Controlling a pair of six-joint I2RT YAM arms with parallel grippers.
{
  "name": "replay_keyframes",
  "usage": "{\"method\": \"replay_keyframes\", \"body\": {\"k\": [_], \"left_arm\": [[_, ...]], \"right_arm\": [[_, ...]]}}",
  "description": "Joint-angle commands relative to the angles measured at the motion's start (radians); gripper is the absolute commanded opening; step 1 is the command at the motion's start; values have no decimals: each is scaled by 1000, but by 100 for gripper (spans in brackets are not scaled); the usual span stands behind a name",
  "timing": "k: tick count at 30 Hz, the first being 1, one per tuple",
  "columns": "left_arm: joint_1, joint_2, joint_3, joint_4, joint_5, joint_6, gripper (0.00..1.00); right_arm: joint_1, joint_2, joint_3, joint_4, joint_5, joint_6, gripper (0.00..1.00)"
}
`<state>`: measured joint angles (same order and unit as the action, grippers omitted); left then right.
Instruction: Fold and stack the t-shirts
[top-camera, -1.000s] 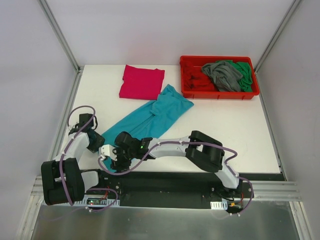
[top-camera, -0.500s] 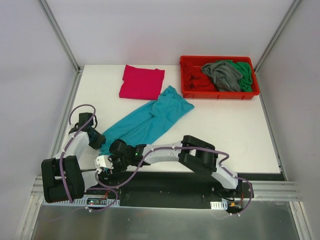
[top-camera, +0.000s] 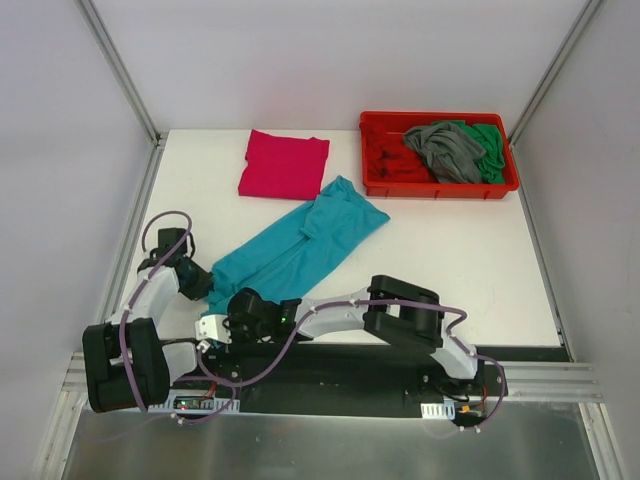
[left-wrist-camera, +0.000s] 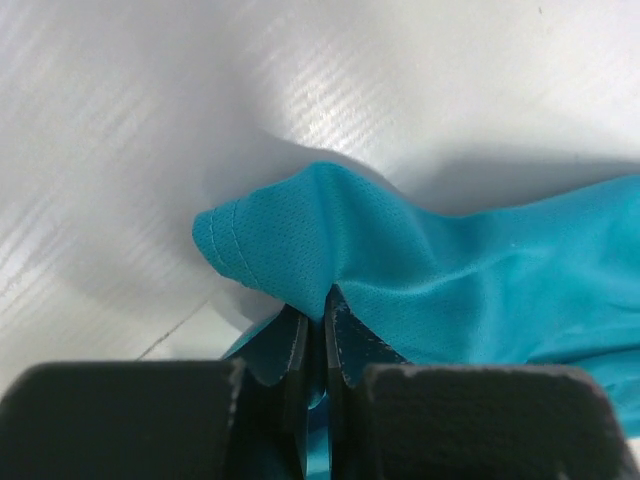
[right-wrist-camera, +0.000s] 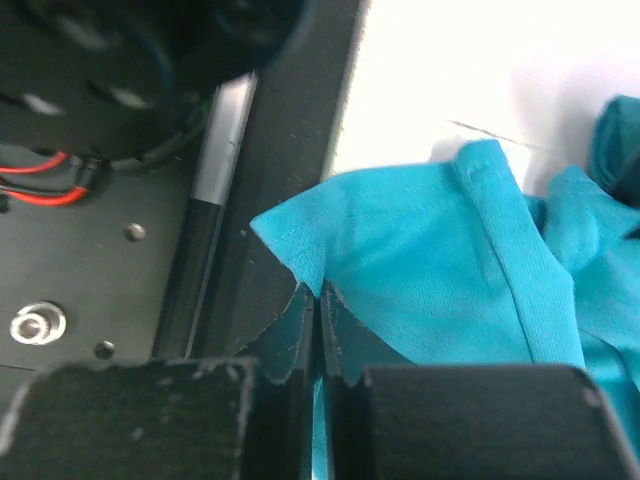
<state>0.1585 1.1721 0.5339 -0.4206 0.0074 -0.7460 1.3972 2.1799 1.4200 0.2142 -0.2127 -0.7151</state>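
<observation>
White table (top-camera: 450, 260) bears a rumpled, diagonally stretched teal t-shirt (top-camera: 300, 245).

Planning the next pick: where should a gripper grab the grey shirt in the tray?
Pinch a raised fold mid-heap on the grey shirt, coming straight down: it lies crumpled on top, and the walls of the red tray likely block sideways approaches.

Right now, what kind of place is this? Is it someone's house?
Probably a robot test bench in a lab, not a house: a white table boxed in by metal frame rails and blank walls, with a left arm and right arm bolted at its edge, each pinching a teal t-shirt.
</observation>
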Motion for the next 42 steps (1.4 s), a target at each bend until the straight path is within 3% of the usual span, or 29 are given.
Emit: {"method": "replay_keyframes", "body": {"k": [1,6,12,18,32,42], "left_arm": [[4,-116,-12,-47,89,-7,0],[3,-207,-5,-46,170,-13,0],[-20,-175,37,-1,258,-30,0],[-117,-120,123,19,217,-67,0],[-309,136,389,46,138,-59,0],[-416,385,606,63,148,-32,0]], "right_arm": [[-30,-91,-84,114,139,5,0],[-70,-158,-151,182,102,94,0],[-125,-250,-253,255,64,187,0],[-162,-333,-316,281,13,258,0],[-316,-473,-449,307,55,496,0],[-426,-522,-513,307,81,551,0]]}}
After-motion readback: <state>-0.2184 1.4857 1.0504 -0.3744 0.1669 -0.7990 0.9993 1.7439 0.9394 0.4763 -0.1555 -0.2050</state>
